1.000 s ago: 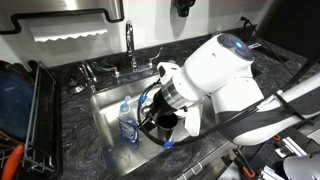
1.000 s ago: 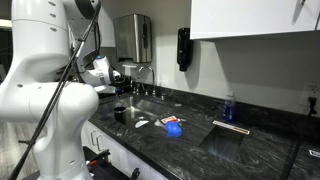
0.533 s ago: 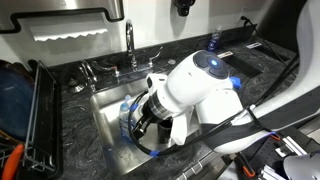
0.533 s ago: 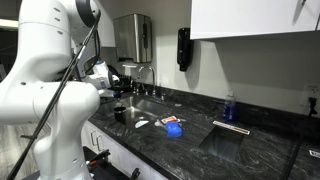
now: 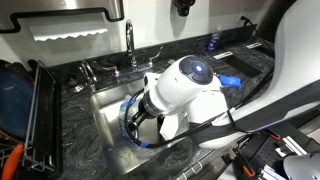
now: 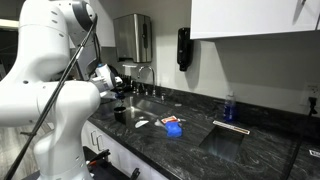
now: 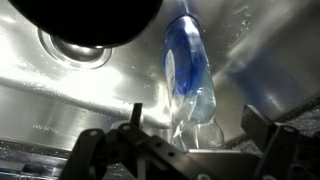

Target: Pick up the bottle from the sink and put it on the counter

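In the wrist view the bottle [image 7: 190,75], clear with a blue label, stands on the steel floor of the sink [image 7: 50,95] near the round drain [image 7: 82,48]. My gripper [image 7: 195,128] is open. One finger is on each side of the bottle's upper end, and neither touches it. In an exterior view my arm reaches down into the sink [image 5: 105,112], and its black gripper shows beside the white wrist and partly hides the bottle. The dark marbled counter [image 5: 250,62] surrounds the basin.
The chrome faucet [image 5: 130,45] stands behind the sink. A dish rack [image 5: 22,110] is beside it. A darker blue bottle [image 5: 211,42] and a flat blue object [image 5: 232,80] are on the counter. A black cup [image 6: 120,113] stands in the sink. A dark round shape [image 7: 90,18] fills the wrist view's top.
My arm has swung across and lowered deeper into the sink toward the bottle. Its gripper now partly covers the bottle in the exterior view.
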Controlling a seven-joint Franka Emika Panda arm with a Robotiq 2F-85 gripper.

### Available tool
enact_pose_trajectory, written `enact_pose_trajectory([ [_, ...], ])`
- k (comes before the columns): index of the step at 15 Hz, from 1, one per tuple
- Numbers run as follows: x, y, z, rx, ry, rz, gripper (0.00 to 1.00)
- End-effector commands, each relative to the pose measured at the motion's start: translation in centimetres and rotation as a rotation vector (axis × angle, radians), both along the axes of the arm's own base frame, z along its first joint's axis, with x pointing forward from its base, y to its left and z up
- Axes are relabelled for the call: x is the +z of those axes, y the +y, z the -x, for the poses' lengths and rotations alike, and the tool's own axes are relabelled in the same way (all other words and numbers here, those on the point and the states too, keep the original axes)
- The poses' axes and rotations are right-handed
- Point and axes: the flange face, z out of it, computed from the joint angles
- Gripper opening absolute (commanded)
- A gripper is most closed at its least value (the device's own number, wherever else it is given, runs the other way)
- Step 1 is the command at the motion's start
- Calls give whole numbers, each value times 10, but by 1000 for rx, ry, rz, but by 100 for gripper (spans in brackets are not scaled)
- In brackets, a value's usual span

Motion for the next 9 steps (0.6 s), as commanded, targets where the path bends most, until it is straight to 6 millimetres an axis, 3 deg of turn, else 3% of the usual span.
enact_pose_trajectory([
  [1,-10,15,-7,-32,-4,-23,100],
  [3,-15,20,-7,-36,4,-27,100],
  [4,-17,21,-7,-37,-2,-22,75],
  [5,-19,22,-8,-41,-3,-20,74],
  [9,-21,24,-9,-42,-10,-29,45],
])
